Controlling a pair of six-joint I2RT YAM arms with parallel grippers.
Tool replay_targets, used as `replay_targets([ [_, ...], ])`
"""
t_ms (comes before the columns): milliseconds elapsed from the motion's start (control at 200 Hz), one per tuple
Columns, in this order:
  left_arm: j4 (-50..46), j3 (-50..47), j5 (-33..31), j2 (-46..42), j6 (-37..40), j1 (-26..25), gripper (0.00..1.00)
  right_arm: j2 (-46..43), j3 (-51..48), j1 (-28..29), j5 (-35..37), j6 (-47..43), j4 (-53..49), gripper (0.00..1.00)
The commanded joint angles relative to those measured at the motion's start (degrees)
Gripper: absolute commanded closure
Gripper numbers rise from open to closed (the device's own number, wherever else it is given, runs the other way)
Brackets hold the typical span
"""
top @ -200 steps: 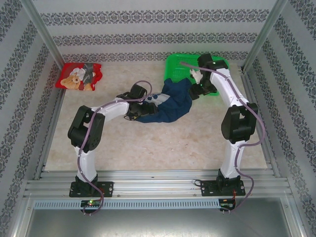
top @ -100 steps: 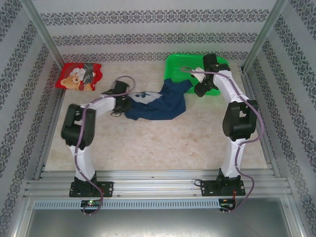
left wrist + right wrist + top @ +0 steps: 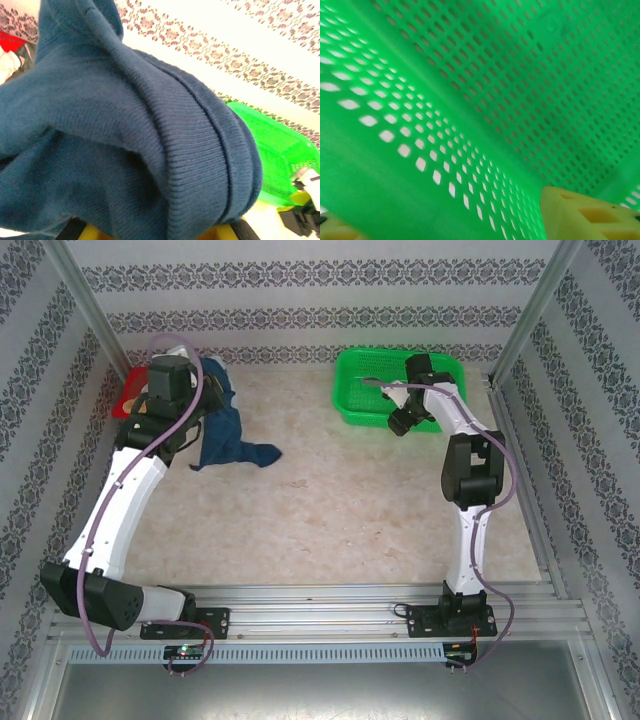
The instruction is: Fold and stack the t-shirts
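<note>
**Dark navy blue cloth t-shirt (image 3: 228,430) hangs at the far left**

The red cloth t-shirt (image 3: 130,400) lies in the far-left corner, partly hidden behind the left arm. A green plastic mesh basket (image 3: 372,365) stands far right, well apart from both shirts. The pale marbled tabletop (image 3: 340,510) is walled by patterned wallpaper (image 3: 320,280). The left arm stretches far and leftward. The left gripper (image 3: 198,390) is pinched on the navy cloth, whose tail trails onto the table. The right gripper (image 3: 400,420) is spread at the basket's near wall.

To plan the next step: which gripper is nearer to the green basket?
Right. The right gripper is at the near wall of the green basket; the left gripper, shut on the navy shirt, is far to its left.
</note>
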Motion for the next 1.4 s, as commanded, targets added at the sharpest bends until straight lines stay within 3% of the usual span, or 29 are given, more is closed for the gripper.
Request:
replay_targets([
  [0, -4.3, 1.0, -0.2, 0.8, 2.4, -0.3, 1.0, 2.2, 1.4, 0.8, 5.4, 2.5, 1.0, 0.43],
  [170, -2.1, 0.0, 0.9, 1.1, 2.6, -0.4, 1.0, 0.2, 0.3, 1.4, 8.5, 5.0, -1.0, 0.72],
  [355, 0.7, -0.5, 3.1, 2.6, 2.6, -0.6, 1.0, -3.8, -0.7, 1.9, 11.5, 14.1, -8.3, 0.9],
  [585, 4.0, 0.5, 5.8, 5.8, 3.3, -3.7, 1.0, -8.2, -8.3, -0.5, 15.9, 25.2, -9.8, 0.96],
  [824, 7.1, 2.3, 10.1, 9.3, 1.7, -7.8, 1.0, -6.3, -4.9, -4.8, 17.5, 27.9, -10.4, 1.0],
  [1089, 7.3, 6.1, 17.2, 11.8, -0.8, -13.9, 1.0, -1.3, 1.6, -6.5, 17.5, 27.4, -10.6, 0.92],
  [1219, 9.6, 6.5, 21.8, 13.1, -4.9, -14.9, 1.0, -1.1, 5.4, -6.6, 14.7, 29.1, -12.9, 0.72],
  [1279, 9.9, 7.5, 22.6, 13.5, -5.6, -15.7, 1.0, -2.6, 6.1, -6.7, 13.0, 31.1, -13.7, 0.58],
  [1394, 10.4, 11.8, 24.4, 14.9, -7.4, -16.6, 1.0, -9.9, 1.7, -6.9, 3.1, 35.5, -9.9, 0.43],
])
